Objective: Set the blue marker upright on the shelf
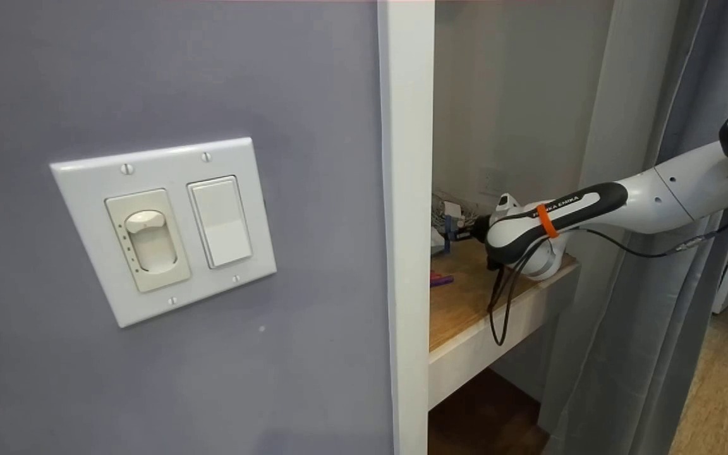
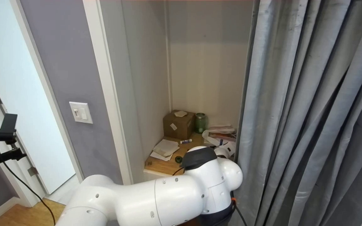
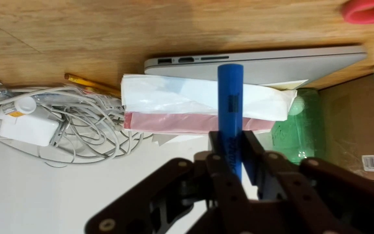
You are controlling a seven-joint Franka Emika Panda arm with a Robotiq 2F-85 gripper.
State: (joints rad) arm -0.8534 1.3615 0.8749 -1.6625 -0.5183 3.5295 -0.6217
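The tool grips the blue marker, which is over the bench; whether the marker's end touches it cannot be told. Behind it in the wrist view are a grey laptop, then a white package and a pink package that overlap. On 1 side lie a yellow pencil and a tangle of pale cables, with a white adapter and a small bottle among them; on the opposite side, a red loop shows only in part. In an exterior view the white arm hides much of the front of the bench, and a grey curtain hangs beside it. Loose papers, a white tube and a dark green ring lie apart from the tool, and a purple stick lies near the bench's front. A green glass jar stands just beside a cardboard box and holds a pale ball; the box has a paper scrap on top, and its inside is hidden.
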